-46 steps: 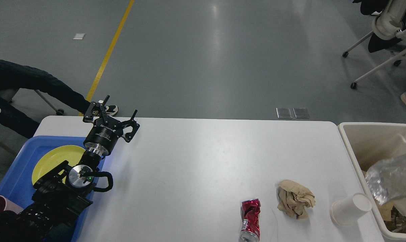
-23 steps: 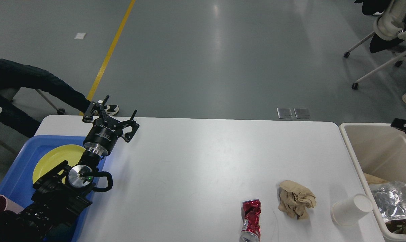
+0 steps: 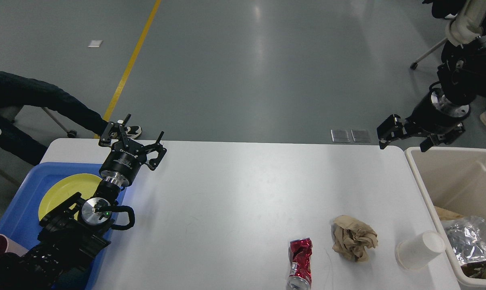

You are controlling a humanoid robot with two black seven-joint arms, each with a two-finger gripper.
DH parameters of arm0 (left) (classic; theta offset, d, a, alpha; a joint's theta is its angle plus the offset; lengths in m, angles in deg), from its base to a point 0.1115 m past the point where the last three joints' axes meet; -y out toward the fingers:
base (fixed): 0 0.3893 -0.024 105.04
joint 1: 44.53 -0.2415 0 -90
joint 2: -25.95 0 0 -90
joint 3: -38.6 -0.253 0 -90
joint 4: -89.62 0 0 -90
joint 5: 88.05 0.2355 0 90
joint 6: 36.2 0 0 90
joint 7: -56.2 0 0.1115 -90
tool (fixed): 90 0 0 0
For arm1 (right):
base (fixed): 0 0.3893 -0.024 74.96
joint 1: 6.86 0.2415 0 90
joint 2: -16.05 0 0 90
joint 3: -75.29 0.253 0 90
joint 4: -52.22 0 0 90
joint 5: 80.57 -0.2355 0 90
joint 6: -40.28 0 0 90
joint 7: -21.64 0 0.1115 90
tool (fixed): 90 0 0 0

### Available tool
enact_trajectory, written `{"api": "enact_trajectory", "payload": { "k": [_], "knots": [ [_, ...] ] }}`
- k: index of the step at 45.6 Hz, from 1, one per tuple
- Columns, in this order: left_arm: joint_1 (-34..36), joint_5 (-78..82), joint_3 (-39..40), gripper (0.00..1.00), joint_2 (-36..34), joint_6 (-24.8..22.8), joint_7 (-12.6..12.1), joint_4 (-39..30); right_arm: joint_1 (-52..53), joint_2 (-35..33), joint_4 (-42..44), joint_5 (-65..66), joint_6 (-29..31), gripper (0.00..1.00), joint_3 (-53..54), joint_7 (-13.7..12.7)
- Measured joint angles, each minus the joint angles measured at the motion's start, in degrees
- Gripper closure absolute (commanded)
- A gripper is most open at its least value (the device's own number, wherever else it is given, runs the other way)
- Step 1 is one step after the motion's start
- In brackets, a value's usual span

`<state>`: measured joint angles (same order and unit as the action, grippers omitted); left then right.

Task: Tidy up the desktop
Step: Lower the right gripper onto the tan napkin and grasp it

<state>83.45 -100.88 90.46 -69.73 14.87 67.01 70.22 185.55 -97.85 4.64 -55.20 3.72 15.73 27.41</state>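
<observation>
My right gripper (image 3: 404, 139), wide and empty, is hovering over the table's (image 3: 243, 193) far right corner; reaching near risks toppling the paper cup (image 3: 420, 249).

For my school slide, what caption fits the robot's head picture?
Both open grippers, left and right, hover over the desktop's far corners, away from can, paper and cup.

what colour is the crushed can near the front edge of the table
Red with silver ends; the crushed can shows best in the head view, lying on the white desktop.
</observation>
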Motion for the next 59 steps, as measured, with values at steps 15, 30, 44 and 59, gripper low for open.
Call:
{"api": "enact_trajectory", "payload": {
  "k": [15, 30, 44, 59],
  "knots": [
    [0.01, 0.0, 0.0, 0.04, 0.13, 0.0, 0.0, -0.01, -6.2, 3.61, -5.76, -0.29, 1.43, 0.0, 3.27, -0.24],
    [0.0, 0.0, 0.0, 0.04, 0.14, 0.0, 0.0, -0.01, -25.25, 7.67, 4.48, -0.31, -6.13, 0.0, 8.45, -0.4],
    [0.0, 0.0, 0.0, 0.04, 0.07, 0.0, 0.0, -0.01, -30.74, 8.62, 6.57, -0.33, -8.25, 0.0, 8.66, -0.41],
    [-0.01, 0.0, 0.0, 0.04, 0.03, 0.0, 0.0, -0.01, -33.46, 8.97, 6.52, -0.41, -10.75, 0.1, 11.5, -0.39]
  ]
}}
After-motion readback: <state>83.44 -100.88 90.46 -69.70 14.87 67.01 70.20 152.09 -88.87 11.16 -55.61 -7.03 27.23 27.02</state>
